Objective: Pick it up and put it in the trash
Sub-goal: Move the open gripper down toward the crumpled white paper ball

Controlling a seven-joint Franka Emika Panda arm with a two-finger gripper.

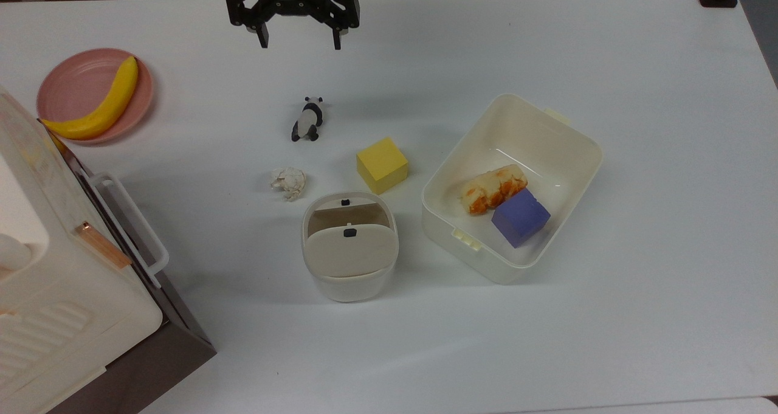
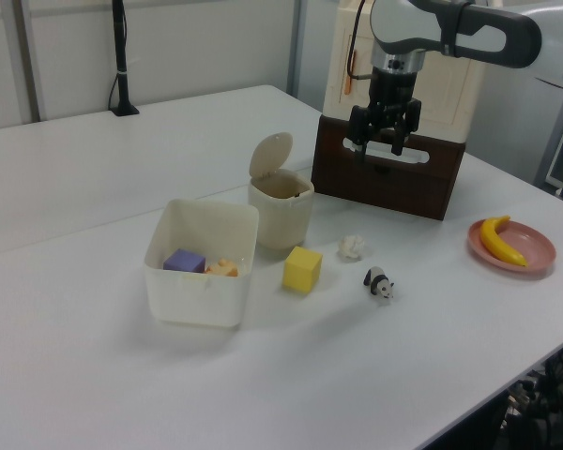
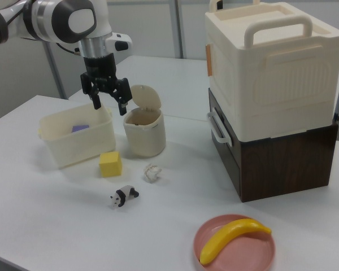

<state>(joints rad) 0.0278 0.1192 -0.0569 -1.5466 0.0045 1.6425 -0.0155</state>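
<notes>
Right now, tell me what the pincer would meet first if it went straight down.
Likely bare white table. The open pincer hangs beyond the panda figurine and crumpled paper ball, though depth is uncertain.

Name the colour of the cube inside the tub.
Purple cube, clearest in the top view.

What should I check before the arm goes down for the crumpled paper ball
1. Gripper open and holding nothing: ok.
2. Small crumpled off-white paper ball lying free on the white table, apart from its neighbours: ok.
3. Black-and-white panda figurine lies between gripper and ball in the top view; path over it: cannot tell.
4. Yellow cube apart from the ball: ok.
5. Cream rounded-square plastic bin with its beige swing lid tipped open: ok.
6. Gripper above the ball: not ok, it hangs off to one side.
</notes>
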